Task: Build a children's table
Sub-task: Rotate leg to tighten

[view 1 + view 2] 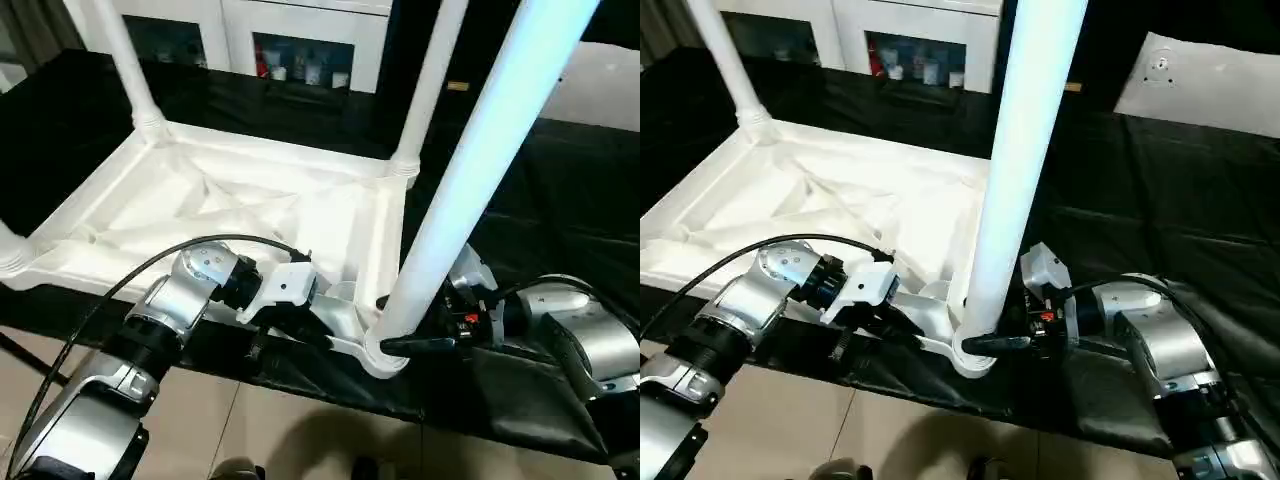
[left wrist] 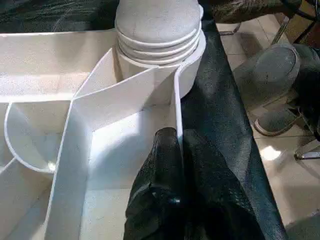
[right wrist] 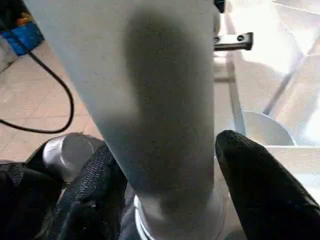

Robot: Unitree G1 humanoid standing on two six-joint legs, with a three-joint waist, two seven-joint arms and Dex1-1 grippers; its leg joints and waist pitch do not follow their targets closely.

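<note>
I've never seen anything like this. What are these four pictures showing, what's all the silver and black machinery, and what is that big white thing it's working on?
The silver tubes are the forearms of a two-armed robot. Two pictures come from cameras in its head, looking down over its arms; the other two come from a small camera on each wrist, looking along that hand's two black fingers.

The white thing is a children's table lying upside down on a surface covered in black cloth, so you see its ribbed underside. Legs stand up from its corner sockets.

The left gripper is pinched shut on the thin rim of the table, beside the near corner. The right gripper has a finger on each side of the near leg, low down where it enters its socket.

Behind stands a white cabinet with glass doors.
</note>
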